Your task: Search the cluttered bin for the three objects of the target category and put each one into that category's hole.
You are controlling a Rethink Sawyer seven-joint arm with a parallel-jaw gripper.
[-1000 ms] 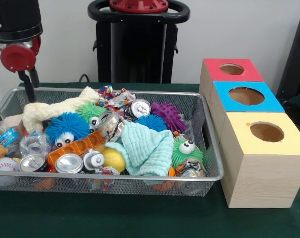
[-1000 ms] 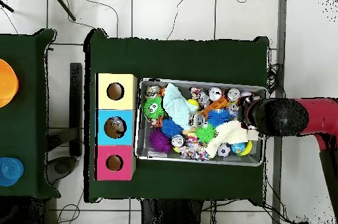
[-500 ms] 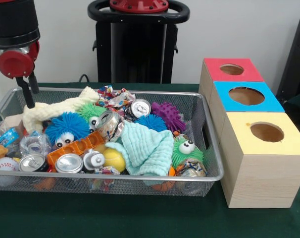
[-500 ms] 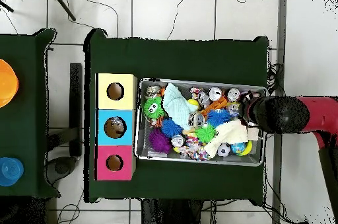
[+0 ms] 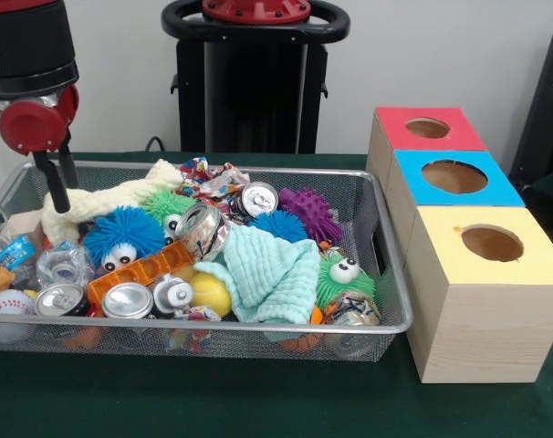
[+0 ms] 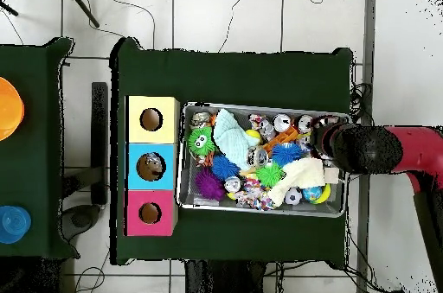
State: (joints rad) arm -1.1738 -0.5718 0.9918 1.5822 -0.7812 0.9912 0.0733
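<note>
Red and black arm upright over the wire bin's [image 5: 386, 324] left end, tool [image 5: 59, 182] pointing down, fingers apart, tips clear of the cream cloth [image 5: 103, 201].

The gripper [image 5: 59, 187] hung over the wire bin [image 5: 386, 274], its dark fingers [image 5: 54, 182] pointing down, with a cream cloth [image 5: 103, 199] off to one side. Just beside it, lower, sat a blue fuzzy toy [image 5: 123, 235]. Well apart stood three boxes [image 5: 459, 228] with holes.
</note>
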